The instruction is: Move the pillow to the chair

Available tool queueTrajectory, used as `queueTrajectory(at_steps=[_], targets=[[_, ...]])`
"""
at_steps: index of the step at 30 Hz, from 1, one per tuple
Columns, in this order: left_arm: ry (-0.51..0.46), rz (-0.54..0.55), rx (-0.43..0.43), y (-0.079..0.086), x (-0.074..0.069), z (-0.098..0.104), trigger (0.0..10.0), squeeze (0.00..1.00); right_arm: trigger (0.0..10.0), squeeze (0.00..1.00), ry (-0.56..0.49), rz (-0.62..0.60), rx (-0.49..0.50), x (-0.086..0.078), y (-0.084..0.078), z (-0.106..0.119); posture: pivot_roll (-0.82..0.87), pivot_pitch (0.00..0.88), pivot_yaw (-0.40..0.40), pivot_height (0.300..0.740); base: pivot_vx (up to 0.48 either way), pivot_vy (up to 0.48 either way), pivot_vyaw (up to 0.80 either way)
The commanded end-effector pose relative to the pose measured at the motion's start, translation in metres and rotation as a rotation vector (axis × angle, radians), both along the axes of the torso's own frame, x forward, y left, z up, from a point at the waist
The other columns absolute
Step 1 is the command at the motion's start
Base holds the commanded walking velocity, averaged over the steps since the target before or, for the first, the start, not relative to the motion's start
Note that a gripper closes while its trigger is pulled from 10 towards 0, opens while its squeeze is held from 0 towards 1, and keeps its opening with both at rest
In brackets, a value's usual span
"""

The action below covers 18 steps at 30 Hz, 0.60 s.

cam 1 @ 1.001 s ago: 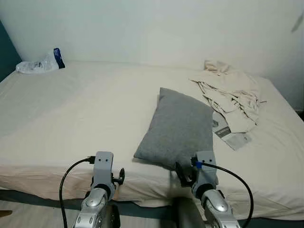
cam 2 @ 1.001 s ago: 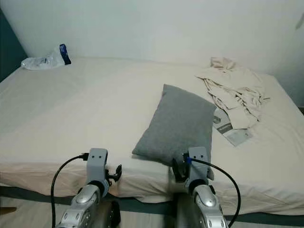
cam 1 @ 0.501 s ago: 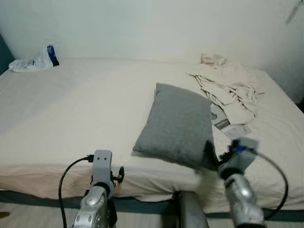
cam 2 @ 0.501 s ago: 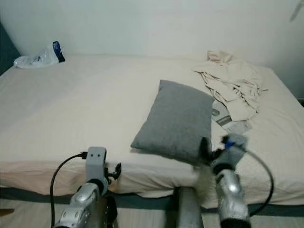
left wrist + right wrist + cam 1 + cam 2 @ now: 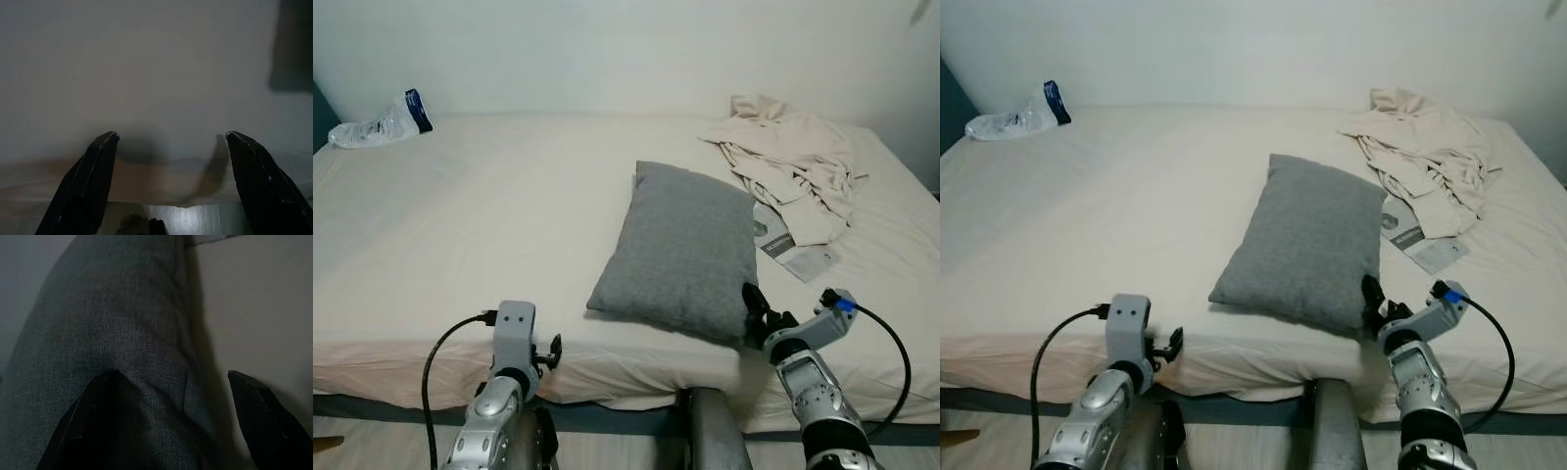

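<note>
Swung out rightward, right claw (image 5: 1372, 299) now spread at near corner of grey pillow (image 5: 685, 250) on bed (image 5: 460, 225); left claw (image 5: 166, 147) spread, idle. Could pinch bedsheet along with pillow.

The cream-sheeted bed (image 5: 489, 225) carries a grey pillow (image 5: 683, 250), crumpled beige cloth (image 5: 793, 171), a leaflet (image 5: 798, 257) and a plastic bag (image 5: 377, 122).

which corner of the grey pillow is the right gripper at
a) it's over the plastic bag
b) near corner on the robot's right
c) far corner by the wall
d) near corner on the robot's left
b: the right gripper sits open at the pillow's near right corner.
</note>
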<state>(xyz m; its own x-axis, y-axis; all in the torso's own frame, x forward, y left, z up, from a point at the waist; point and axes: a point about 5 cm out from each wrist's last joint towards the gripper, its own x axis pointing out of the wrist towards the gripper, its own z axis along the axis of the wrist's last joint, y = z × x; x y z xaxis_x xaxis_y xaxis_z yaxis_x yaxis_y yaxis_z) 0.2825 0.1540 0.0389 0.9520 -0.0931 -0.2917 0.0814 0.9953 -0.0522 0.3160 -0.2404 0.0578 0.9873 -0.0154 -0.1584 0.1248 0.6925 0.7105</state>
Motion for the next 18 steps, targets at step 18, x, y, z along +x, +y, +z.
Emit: queueTrajectory(at_steps=[18], targets=[[0.005,-0.014,0.016,-0.002,-0.005,0.002,10.0,0.0,10.0,0.0,-0.16,0.391,0.074,0.006,0.059,0.002,0.03,0.185,0.042,0.567,0.0,0.0,0.0]])
